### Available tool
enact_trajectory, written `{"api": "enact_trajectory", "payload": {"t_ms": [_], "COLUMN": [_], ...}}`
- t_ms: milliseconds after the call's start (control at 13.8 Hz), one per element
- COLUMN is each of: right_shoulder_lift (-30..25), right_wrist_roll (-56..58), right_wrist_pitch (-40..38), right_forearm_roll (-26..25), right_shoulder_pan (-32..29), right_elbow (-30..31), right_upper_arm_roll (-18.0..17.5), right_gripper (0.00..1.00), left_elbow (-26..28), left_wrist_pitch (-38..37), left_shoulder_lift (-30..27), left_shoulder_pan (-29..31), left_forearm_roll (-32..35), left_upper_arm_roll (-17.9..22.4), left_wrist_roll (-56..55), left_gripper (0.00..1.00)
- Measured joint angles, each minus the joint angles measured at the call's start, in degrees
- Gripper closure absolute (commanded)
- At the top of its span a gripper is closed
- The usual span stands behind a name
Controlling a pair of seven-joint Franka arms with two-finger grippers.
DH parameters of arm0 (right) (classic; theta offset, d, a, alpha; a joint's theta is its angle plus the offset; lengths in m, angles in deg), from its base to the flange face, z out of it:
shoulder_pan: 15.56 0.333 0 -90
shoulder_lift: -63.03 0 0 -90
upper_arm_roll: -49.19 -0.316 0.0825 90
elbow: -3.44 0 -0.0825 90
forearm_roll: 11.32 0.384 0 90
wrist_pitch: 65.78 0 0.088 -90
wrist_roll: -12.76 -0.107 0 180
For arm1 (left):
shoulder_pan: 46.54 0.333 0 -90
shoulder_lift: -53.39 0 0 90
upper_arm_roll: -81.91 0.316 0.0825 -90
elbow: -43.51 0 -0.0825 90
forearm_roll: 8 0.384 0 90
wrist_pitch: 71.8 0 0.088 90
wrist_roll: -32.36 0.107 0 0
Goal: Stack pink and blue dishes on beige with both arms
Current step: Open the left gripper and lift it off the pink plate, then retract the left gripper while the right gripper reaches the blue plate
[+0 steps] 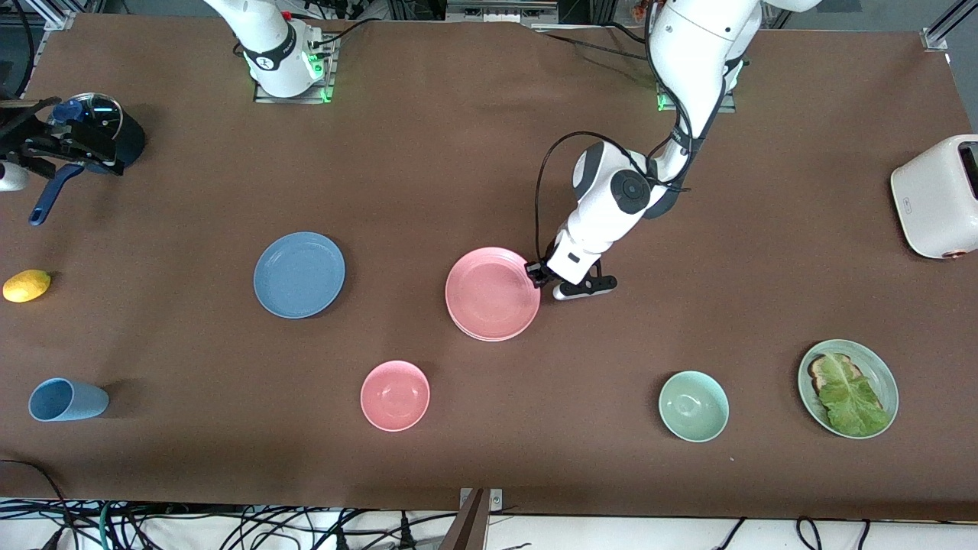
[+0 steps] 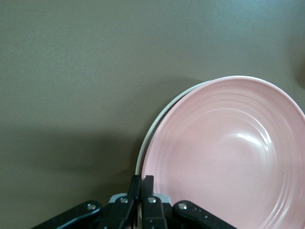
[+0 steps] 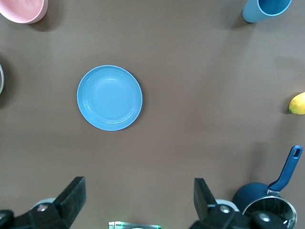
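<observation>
So the pink plate [image 1: 491, 292] is sitting right on top of the beige plate [image 2: 157, 125] mid-table, only a thin pale rim poking out, and the blue plate [image 1: 299, 274] lies flat by itself toward the right arm's end. The left gripper [image 1: 538, 273] is pinched shut on the pink plate's rim. The right gripper [image 3: 138, 196] hangs wide open with nothing in it, waiting high above the table over by the dark blue pot [image 1: 107, 134].
</observation>
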Motion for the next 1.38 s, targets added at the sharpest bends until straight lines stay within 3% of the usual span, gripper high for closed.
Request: {"api": "enact_trajectory", "payload": {"t_ms": [145, 364, 509, 655, 800, 945, 1091, 1382], "right_shoulder_lift": [0.0, 0.0, 0.0, 0.1, 0.4, 1.5, 3.0, 5.7], "right_wrist_roll": [0.0, 0.0, 0.0, 0.0, 0.0, -0.1, -0.1, -0.1], "right_wrist_pitch": [0.0, 0.0, 0.0, -0.1, -0.5, -0.5, 1.8, 11.8], "right_forearm_roll": [0.0, 0.0, 0.0, 0.0, -0.1, -0.2, -0.2, 1.1], "right_shoulder_pan": [0.0, 0.0, 0.0, 0.0, -0.1, -0.2, -0.3, -0.3], "right_elbow": [0.0, 0.0, 0.0, 0.1, 0.7, 2.1, 4.0, 10.6], "right_upper_arm_roll": [0.0, 0.0, 0.1, 0.1, 0.1, 0.3, 1.0, 1.3], "right_gripper": [0.00, 0.00, 0.00, 0.00, 0.00, 0.00, 0.00, 0.00], "left_elbow": [-0.9, -1.4, -1.8, -2.8, -4.8, -8.2, -12.2, -15.7], "left_wrist_pitch": [0.0, 0.0, -0.4, -5.7, -16.1, -27.1, -35.9, -44.9], "left_shoulder_lift": [0.5, 0.7, 0.7, 0.1, -2.1, -4.7, -6.4, -8.3], "left_shoulder_pan": [-1.3, -1.4, -1.5, -1.5, -1.5, -1.2, 0.2, 7.8], "left_forearm_roll": [0.0, 0.0, 0.0, 0.2, 3.1, 10.8, 15.8, 16.9], "left_upper_arm_roll": [1.3, 2.0, 3.0, 6.0, 10.3, 13.7, 14.9, 15.5], "left_wrist_roll": [-0.8, -0.9, -0.7, 1.9, 5.1, 6.2, 9.6, 23.8], "left_gripper": [0.49, 0.31, 0.28, 0.26, 0.25, 0.23, 0.21, 0.19]}}
